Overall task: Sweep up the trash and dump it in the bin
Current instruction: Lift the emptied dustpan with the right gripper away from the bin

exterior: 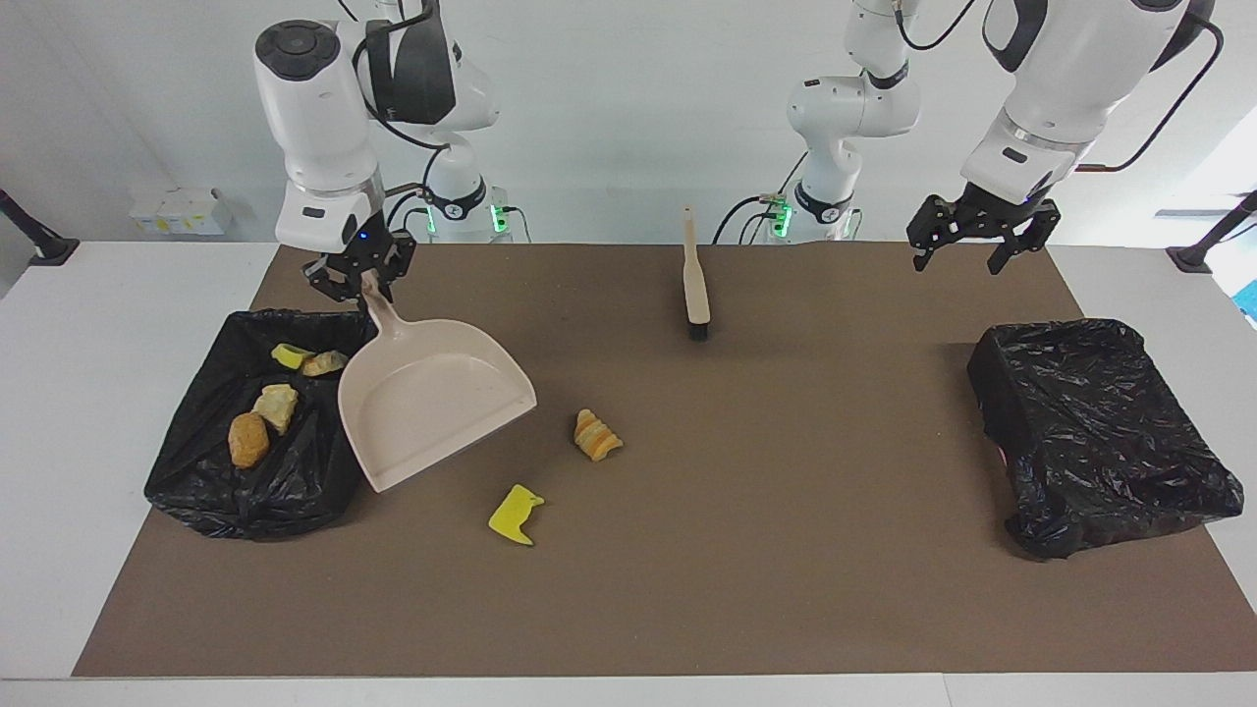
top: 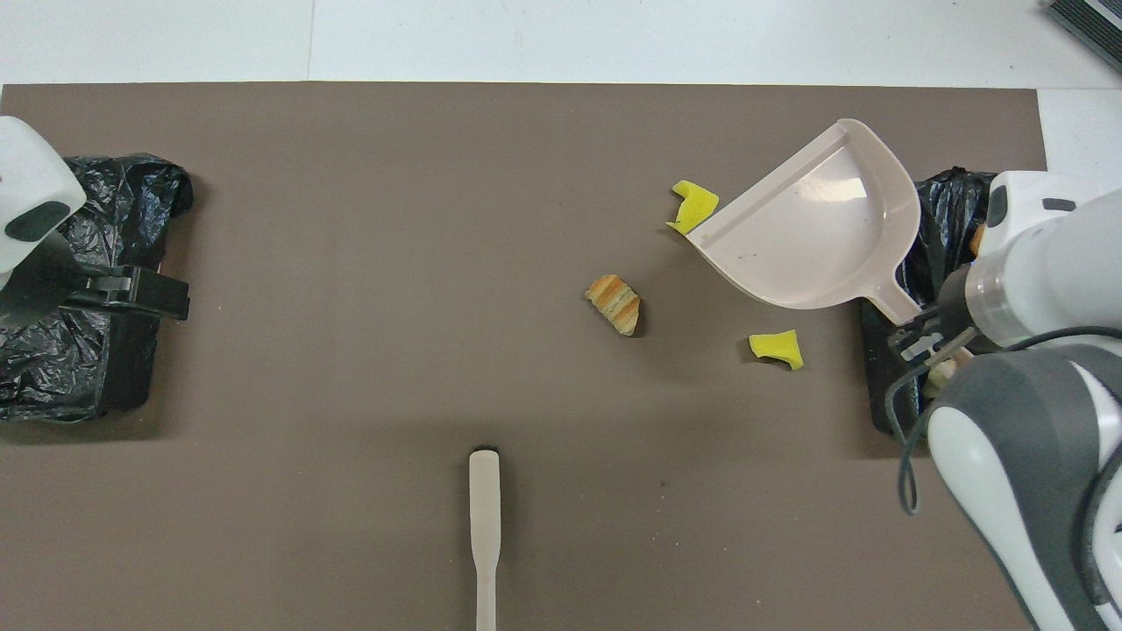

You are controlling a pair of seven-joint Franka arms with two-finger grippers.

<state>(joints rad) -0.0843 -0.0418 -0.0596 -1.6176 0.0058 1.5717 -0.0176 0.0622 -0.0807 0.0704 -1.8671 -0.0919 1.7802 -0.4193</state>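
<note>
The beige dustpan (exterior: 432, 403) (top: 815, 219) hangs over the mat beside the black-bagged bin (exterior: 211, 501) (top: 942, 197) at the right arm's end. My right gripper (exterior: 363, 280) is shut on its handle. Several pieces of trash lie in that bin, among them an orange lump (exterior: 247, 439) and a yellow chunk (exterior: 292, 355). On the mat lie a striped bread-like lump (exterior: 596, 435) (top: 615, 303) and two yellow chunks (exterior: 516, 514) (top: 695, 209) (top: 776, 347); the dustpan hides one of them in the facing view. My left gripper (exterior: 982, 245) (top: 131, 294) waits open, up in the air.
A second black-bagged bin (exterior: 1100, 432) (top: 53, 377) stands at the left arm's end, under the left gripper. A beige brush (exterior: 695, 285) (top: 484, 526) lies on the brown mat near the robots, in the middle.
</note>
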